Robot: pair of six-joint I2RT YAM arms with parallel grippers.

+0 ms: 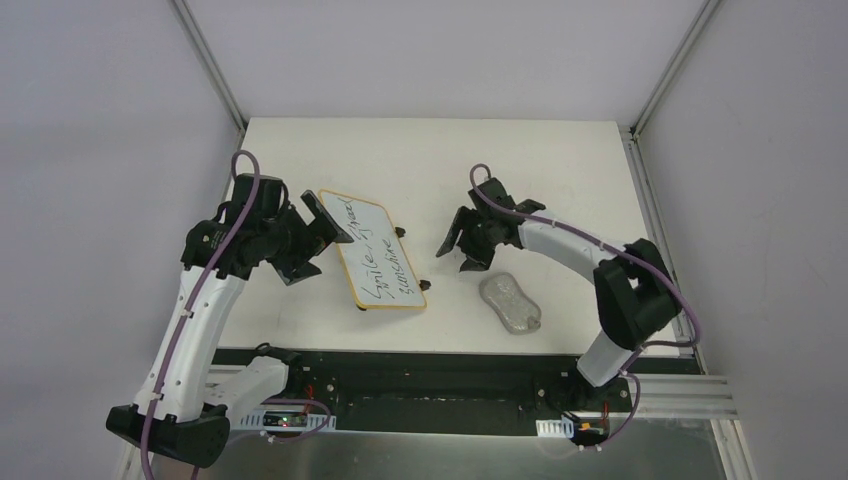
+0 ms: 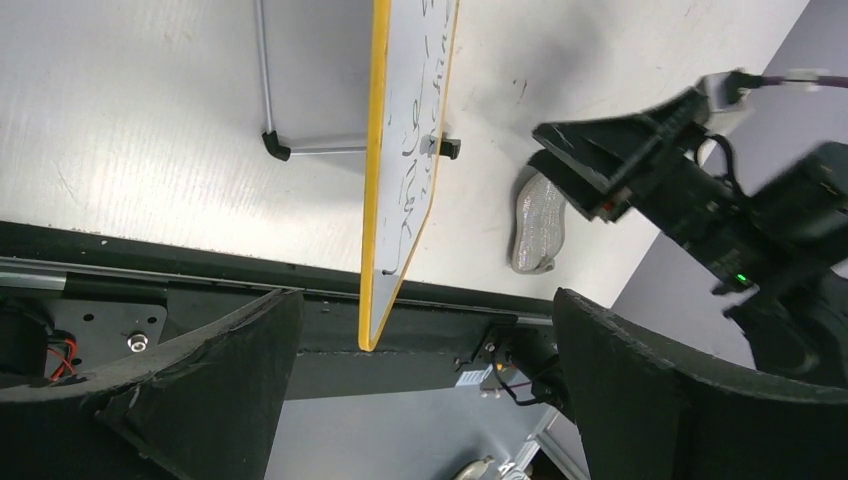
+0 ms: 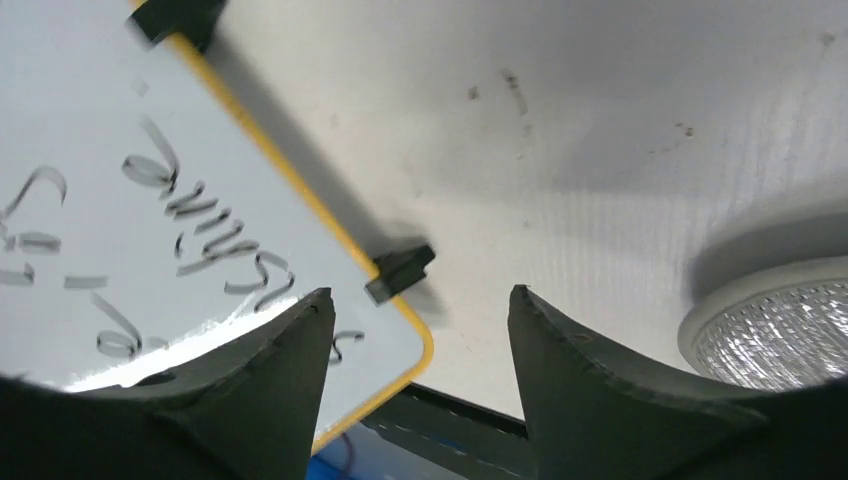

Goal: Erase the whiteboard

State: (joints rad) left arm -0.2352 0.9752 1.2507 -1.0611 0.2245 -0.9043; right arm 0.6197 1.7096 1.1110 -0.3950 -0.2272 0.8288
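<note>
The whiteboard point(image 1: 372, 250), white with a yellow-tan rim and black handwriting, sits left of the table's middle on small black feet. My left gripper point(image 1: 315, 245) is open at its left edge. In the left wrist view the board point(image 2: 405, 190) shows edge-on beyond the wide-apart fingers, with nothing held in the left gripper point(image 2: 425, 295). My right gripper point(image 1: 458, 250) is open just right of the board, apart from it. The right wrist view shows the board's corner point(image 3: 150, 200) behind the left finger, and the right gripper point(image 3: 418, 290) is empty.
A grey lumpy oblong pad point(image 1: 510, 303) lies on the table near the right gripper and shows again point(image 3: 780, 330) in the right wrist view. A thin metal stand leg point(image 2: 300, 145) juts from the board's back. The black base rail point(image 1: 430, 375) runs along the near edge.
</note>
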